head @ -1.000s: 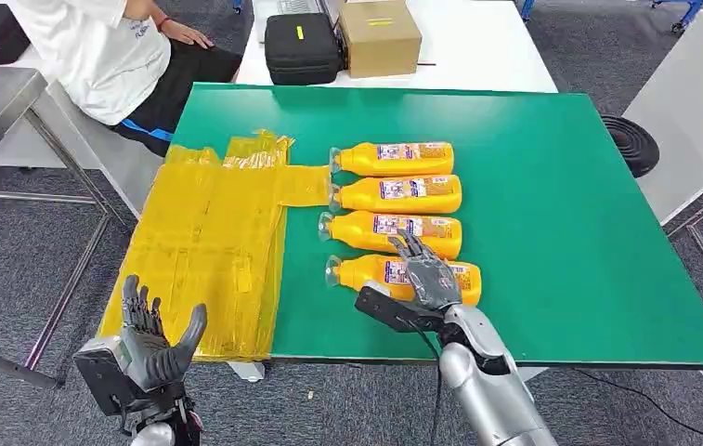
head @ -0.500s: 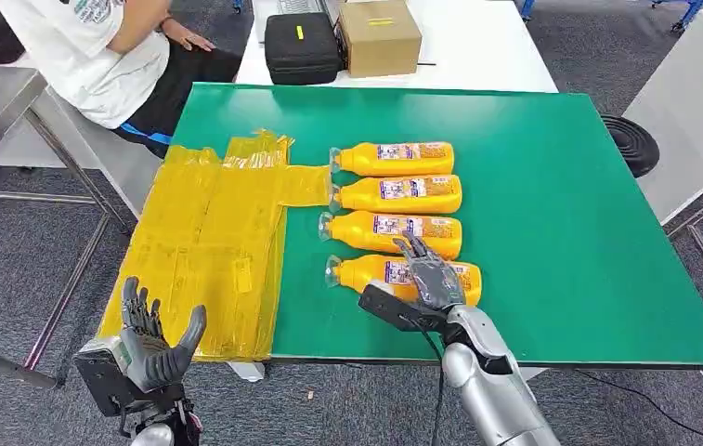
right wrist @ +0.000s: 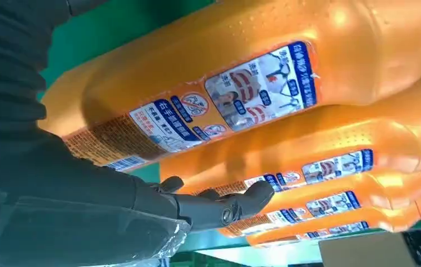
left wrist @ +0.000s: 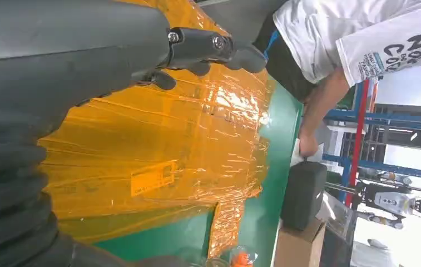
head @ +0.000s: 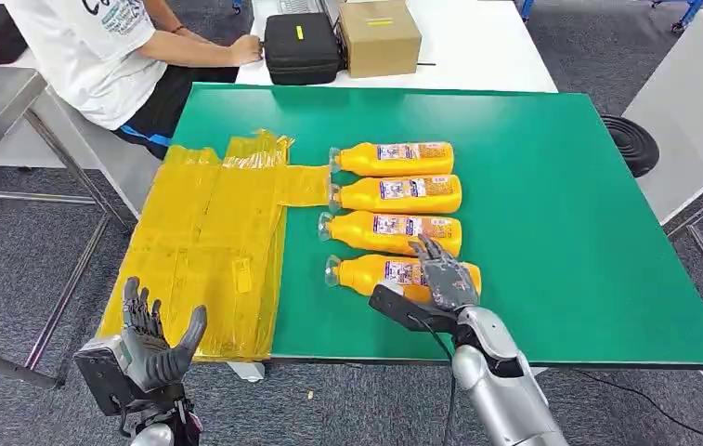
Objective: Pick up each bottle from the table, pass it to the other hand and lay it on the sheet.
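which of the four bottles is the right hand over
The nearest bottle, at the row's front end; the right hand covers its base. The other three lie beyond.

The right hand [head: 444, 279] sits slightly further right and forward over the nearest bottle [head: 366, 272] than one second ago, fingers spread across its labelled end. The seated person's hand [head: 253, 49] has moved from the lap onto the black case [head: 303, 46] behind the green table [head: 561, 204].

Four orange bottles [head: 394, 214] — flat beside yellow sheet [head: 208, 246]
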Available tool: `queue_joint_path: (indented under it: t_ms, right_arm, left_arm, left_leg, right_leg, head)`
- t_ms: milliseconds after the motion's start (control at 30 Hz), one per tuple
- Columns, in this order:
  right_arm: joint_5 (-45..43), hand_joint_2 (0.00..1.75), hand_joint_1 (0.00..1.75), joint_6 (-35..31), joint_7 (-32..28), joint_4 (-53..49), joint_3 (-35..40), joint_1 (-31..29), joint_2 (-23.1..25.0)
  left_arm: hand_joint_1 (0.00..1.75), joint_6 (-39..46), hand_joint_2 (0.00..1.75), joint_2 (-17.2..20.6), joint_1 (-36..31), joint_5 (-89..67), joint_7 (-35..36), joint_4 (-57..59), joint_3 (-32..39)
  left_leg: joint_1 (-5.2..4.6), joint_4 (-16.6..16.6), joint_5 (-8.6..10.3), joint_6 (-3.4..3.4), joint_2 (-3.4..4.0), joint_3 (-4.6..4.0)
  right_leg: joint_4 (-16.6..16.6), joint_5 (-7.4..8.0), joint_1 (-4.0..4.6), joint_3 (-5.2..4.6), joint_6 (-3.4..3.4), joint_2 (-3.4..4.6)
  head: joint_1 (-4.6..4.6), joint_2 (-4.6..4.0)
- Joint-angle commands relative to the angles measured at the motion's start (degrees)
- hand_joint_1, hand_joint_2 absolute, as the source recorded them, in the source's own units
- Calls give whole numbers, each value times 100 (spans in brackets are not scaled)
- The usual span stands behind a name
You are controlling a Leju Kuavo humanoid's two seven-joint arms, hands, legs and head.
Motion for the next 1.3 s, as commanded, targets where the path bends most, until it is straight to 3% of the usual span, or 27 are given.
queue_joint_path:
  t_ms: [33,167,233,600,1300]
  right_arm:
    - [66,175,0,194,142,192,-167,129,-160]
    - [83,175,0,243,157,265,-243,178,-171]
    - [86,175,0,250,156,278,-294,171,-176]
    - [268,175,0,301,284,86,-492,472,-446]
    - [-220,175,0,705,-63,1336,-533,-343,-512]
  left_arm:
    - [0,-69,175,56,-181,-25,74,306,14]
    - [0,-66,175,83,-211,-17,69,398,-28]
    - [0,-78,175,108,-239,3,67,457,-56]
    - [0,-107,175,112,-211,86,26,445,-87]
    - [0,-173,175,95,-417,194,46,690,-46]
  left_leg:
    - [4,-4,-8,-4,-9,27]
    - [10,-6,-23,-8,-7,60]
    - [4,-8,-6,-4,-10,29]
    - [4,-8,-6,-3,-18,33]
    - [10,-9,-6,-5,-2,58]
  right_leg:
    - [-8,-10,8,34,-19,-17]
    - [-14,-24,17,70,-36,-22]
    - [-11,-9,7,34,-16,-17]
    - [-13,-12,7,41,-17,-25]
    - [-18,-4,14,61,-24,-12]
  head:
    - [0,0]
    - [0,0]
    - [0,0]
    - [0,0]
    - [0,0]
